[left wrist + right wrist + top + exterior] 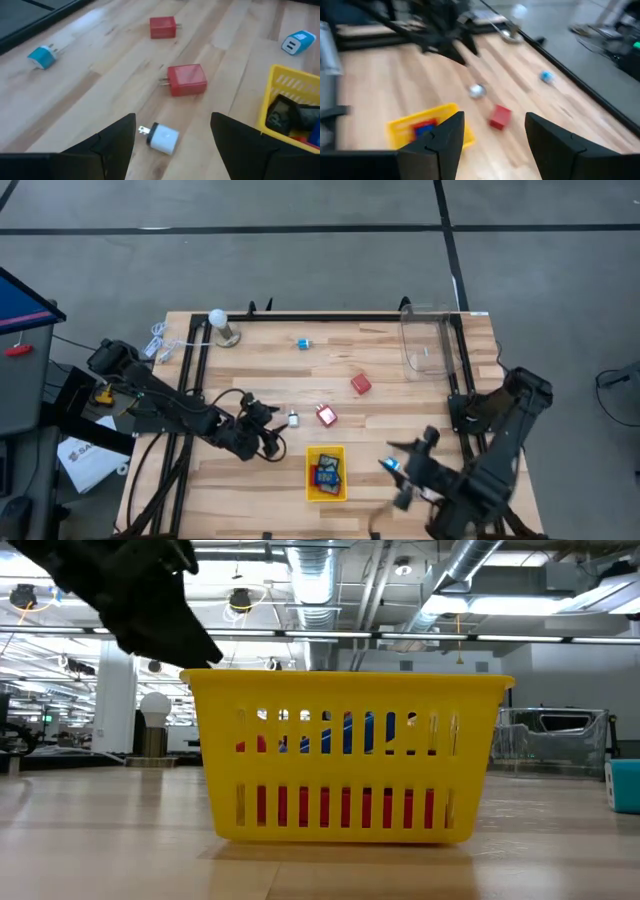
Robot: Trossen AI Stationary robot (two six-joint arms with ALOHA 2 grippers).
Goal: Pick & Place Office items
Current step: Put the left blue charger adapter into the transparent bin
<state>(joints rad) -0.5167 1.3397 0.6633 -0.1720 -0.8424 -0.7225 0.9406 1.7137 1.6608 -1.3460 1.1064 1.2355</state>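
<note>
Black fingers of the left pincer (172, 145) stand wide apart and empty, hovering just short of a small white plug-in charger (163, 137) that lies on the desk (400, 395) between their tips. Past it sit a red charger (186, 80), a second red one (163, 27) farther off and a blue one (42, 56) well apart. The yellow tray (326, 494) lies just beside this pincer and already holds several dark, red and blue pieces.

Judging by that, the step in hand is the approach to the white charger; next the arm must drop, centre the fingers around its body and close.

The right pincer (492, 135) waits on the tray's other side, fingers parted and holding nothing, with another blue charger (389, 465) lying on the desk close to it.
</note>
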